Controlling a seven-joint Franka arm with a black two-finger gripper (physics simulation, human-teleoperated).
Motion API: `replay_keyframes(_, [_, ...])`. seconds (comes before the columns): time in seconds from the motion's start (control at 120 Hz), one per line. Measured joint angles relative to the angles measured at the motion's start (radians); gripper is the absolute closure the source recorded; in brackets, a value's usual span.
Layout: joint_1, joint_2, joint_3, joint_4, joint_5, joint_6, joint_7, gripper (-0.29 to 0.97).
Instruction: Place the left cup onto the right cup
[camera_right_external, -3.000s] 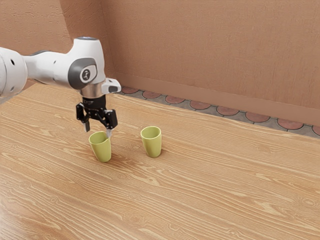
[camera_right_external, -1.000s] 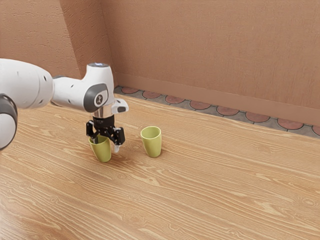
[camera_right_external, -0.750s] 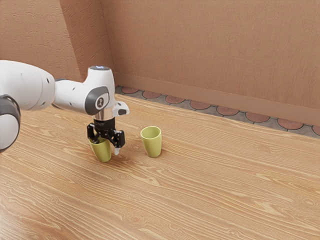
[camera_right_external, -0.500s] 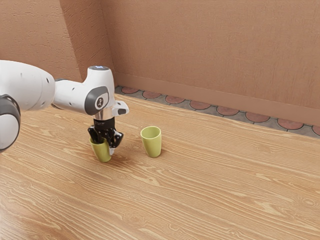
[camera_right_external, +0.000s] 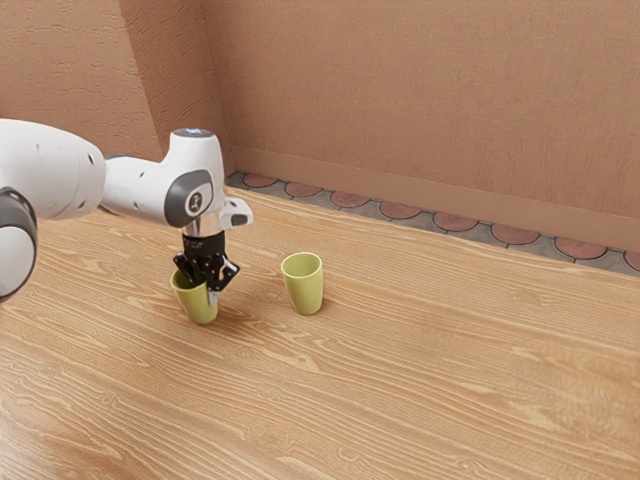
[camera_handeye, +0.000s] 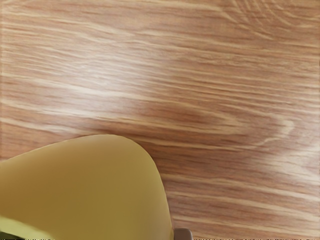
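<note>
Right, the gripper (camera_right_external: 207, 287) is down on the left cup (camera_right_external: 196, 300), jaws drawn together and clamped on the cup's wall at the rim, on the side facing the right cup (camera_right_external: 303, 283). A rim pinch makes sense to me: the cup is wide, so I judge one jaw goes inside and one outside rather than spanning it.

The arm (camera_right_external: 150, 190) comes in from the exterior view's left with the hand pointing straight down, which keeps the cup's mouth upward for stacking. The left cup leans a little in the grip, and I can't tell whether its base has cleared the table (camera_right_external: 420, 380).

In the wrist view, the left cup (camera_handeye: 85, 190) bulks large right under my hand, with bare table (camera_handeye: 200, 75) grain beyond it.

Both cups sit in the half of the table toward its far edge. The right cup stands upright and apart from the held one, toward the exterior view's right, mouth open and nothing in it. So, by my reckoning, the grasp is made, and the lift, carry across and lowering are all to come.
</note>
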Motion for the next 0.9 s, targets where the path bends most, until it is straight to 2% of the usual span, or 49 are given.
replay_keyframes(0.367, [-0.017,-0.082,0.004,0.018,0.032,-0.058,-0.002,0.75])
replay_keyframes(0.675, [-0.031,-0.087,0.003,0.203,0.039,-0.169,-0.006,0.75])
replay_keyframes(0.9, [-0.031,-0.083,-0.015,0.264,0.043,-0.223,-0.007,0.75])
